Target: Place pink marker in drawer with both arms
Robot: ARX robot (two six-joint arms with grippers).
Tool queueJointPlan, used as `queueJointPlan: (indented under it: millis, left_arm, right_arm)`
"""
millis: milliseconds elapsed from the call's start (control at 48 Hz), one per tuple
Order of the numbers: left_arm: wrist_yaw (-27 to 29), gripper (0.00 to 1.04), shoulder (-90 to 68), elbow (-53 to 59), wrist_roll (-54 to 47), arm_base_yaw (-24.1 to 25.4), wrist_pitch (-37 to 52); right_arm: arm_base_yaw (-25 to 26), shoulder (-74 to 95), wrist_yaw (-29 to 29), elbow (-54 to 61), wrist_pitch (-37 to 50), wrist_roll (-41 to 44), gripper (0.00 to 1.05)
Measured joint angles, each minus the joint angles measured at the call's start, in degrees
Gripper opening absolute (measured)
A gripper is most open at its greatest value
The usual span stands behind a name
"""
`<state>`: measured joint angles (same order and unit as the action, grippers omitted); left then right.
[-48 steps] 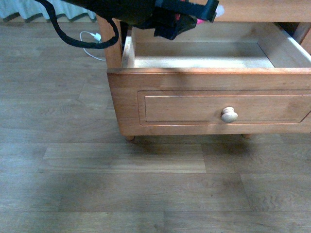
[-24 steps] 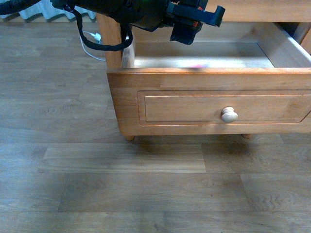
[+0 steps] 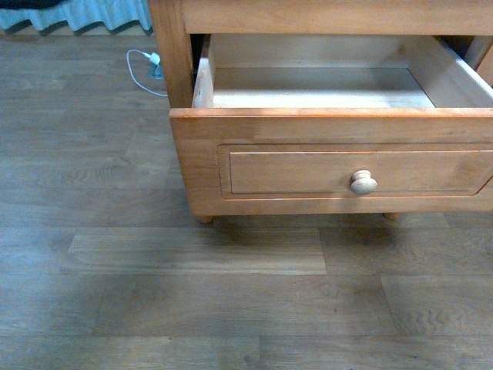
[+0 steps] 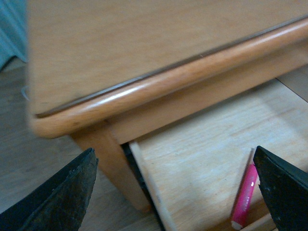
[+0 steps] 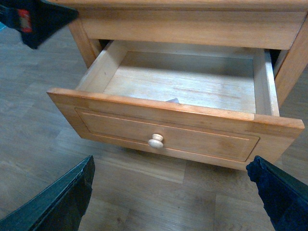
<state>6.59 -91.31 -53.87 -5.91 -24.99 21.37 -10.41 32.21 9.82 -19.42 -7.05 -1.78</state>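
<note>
The drawer (image 3: 331, 166) stands pulled open, with a pale round knob (image 3: 363, 182) and a pale wood floor. The pink marker (image 4: 245, 197) lies loose on the drawer floor against the inside of the front wall; it shows only in the wrist views and is hidden in the front view. My left gripper (image 4: 173, 192) is open and empty above the drawer's left corner, its fingers wide apart. My right gripper (image 5: 171, 199) is open and empty, out in front of the drawer (image 5: 168, 130) above the floor. Part of an arm shows at the top left edge of the front view.
The drawer belongs to a honey-brown cabinet with a rounded top edge (image 4: 159, 82) and a leg (image 3: 173, 54) at its left. A white cable (image 3: 142, 65) lies on the wood floor by a teal curtain (image 3: 77, 14). Part of my left arm (image 5: 33, 19) shows in the right wrist view.
The left arm held the pink marker over the drawer, let it go, then pulled back up and left to the edge of the front view. The marker now lies in the drawer.
</note>
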Motion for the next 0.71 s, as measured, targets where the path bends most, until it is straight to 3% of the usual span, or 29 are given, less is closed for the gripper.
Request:
queueJointPlan:
  millis: [188, 375, 542, 709]
  left_arm:
    - [6.0, 0.99, 21.9, 13.8, 1.2, 0.4, -0.9]
    - [11.8, 0.99, 40.6, 26.7, 11.3, 2.3, -5.0]
    - [13.0, 0.98, 42.7, 28.7, 13.9, 3.0, -5.1]
    - [11.0, 0.71, 46.6, 35.8, 8.3, 6.4, 5.1]
  right_arm:
    - [0.0, 0.0, 0.0, 0.0, 0.0, 0.0, 0.96]
    - [0.0, 0.0, 0.0, 0.0, 0.0, 0.0, 0.96]
    - [0.0, 0.0, 0.1, 0.0, 0.0, 0.0, 0.96]
    - [0.0, 0.0, 0.1, 0.0, 0.0, 0.0, 0.96]
